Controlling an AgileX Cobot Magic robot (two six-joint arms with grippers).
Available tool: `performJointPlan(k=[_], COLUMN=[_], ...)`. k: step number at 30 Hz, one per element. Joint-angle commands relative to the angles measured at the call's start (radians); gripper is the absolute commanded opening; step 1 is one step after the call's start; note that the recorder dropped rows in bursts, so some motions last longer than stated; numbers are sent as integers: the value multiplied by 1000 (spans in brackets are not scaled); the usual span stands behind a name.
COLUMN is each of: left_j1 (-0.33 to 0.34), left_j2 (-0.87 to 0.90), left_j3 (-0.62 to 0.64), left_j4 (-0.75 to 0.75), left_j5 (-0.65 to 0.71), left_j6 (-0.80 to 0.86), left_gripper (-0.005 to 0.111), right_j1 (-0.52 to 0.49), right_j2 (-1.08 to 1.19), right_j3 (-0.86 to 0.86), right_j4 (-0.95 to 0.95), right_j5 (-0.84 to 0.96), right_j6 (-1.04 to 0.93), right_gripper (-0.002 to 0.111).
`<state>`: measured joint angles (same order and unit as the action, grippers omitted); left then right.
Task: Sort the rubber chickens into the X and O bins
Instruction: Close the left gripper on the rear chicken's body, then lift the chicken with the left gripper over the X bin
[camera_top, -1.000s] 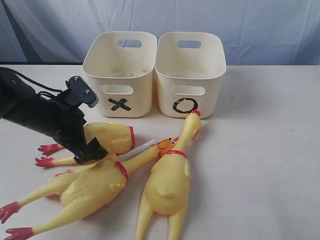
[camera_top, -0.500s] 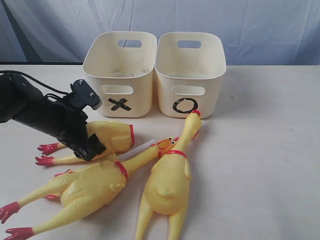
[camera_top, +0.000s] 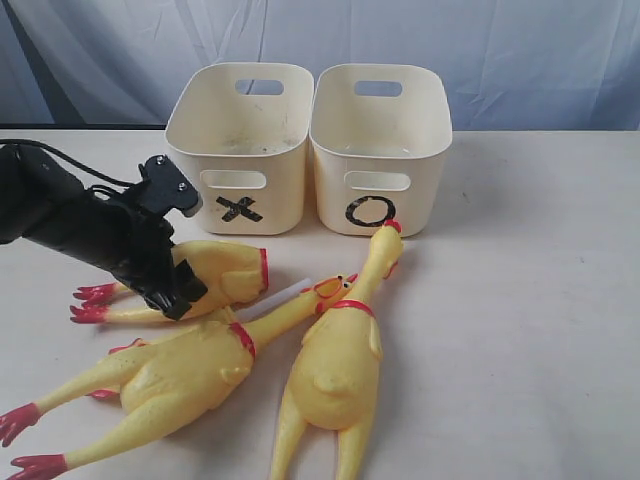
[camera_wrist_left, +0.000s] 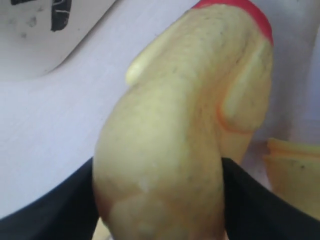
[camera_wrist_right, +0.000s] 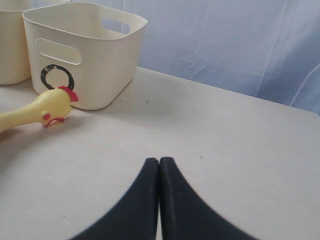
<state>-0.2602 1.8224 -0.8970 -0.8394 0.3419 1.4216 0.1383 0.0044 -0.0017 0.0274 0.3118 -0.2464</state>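
Observation:
The headless yellow chicken body (camera_top: 225, 272) lies in front of the X bin (camera_top: 275, 205). My left gripper (camera_top: 180, 295) is closing on its leg end. In the left wrist view that body (camera_wrist_left: 175, 115) fills the gap between the black fingers (camera_wrist_left: 50, 205). Two whole long-necked chickens (camera_top: 180, 370) (camera_top: 340, 360) lie nearer the front, and a white tube (camera_top: 280, 298) pokes out between the headless body and the left one. One head (camera_wrist_right: 52, 107) rests by the O bin (camera_wrist_right: 95, 60) (camera_top: 410, 190). My right gripper (camera_wrist_right: 159, 162) is shut and empty above bare table, out of the exterior view.
Both bins stand side by side at the back of the cream table (camera_top: 530, 300), in front of a blue cloth backdrop (camera_top: 540, 50). The left arm's black body and cable (camera_top: 60, 215) reach in from the left edge.
The left gripper started closing on the headless body. That body's red feet shifted slightly upward. The right arm has not moved.

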Motion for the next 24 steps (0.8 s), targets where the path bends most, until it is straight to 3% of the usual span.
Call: performJointPlan(k=[1, 5, 11, 16, 24], left_j1=[-11, -11, -11, -11, -11], left_j2=[-64, -148, -273, -351, -403], left_j3=[2, 2, 2, -2, -126], left_j4=[4, 43, 174, 245, 277], left_j5=[24, 63, 90, 98, 139], left_j6=[3, -62, -332, -435, -638], left_gripper=[0, 0, 0, 0, 0], right_j1=[4, 4, 4, 4, 4], right_j2=[-4, -4, -4, -4, -4], right_j3=[2, 2, 2, 2, 2], right_j4=[1, 1, 1, 1, 1], right_j5=[-7, -7, -7, -7, -7], right_j6=[-4, -4, -4, -4, -4], right_gripper=[0, 0, 0, 0, 0])
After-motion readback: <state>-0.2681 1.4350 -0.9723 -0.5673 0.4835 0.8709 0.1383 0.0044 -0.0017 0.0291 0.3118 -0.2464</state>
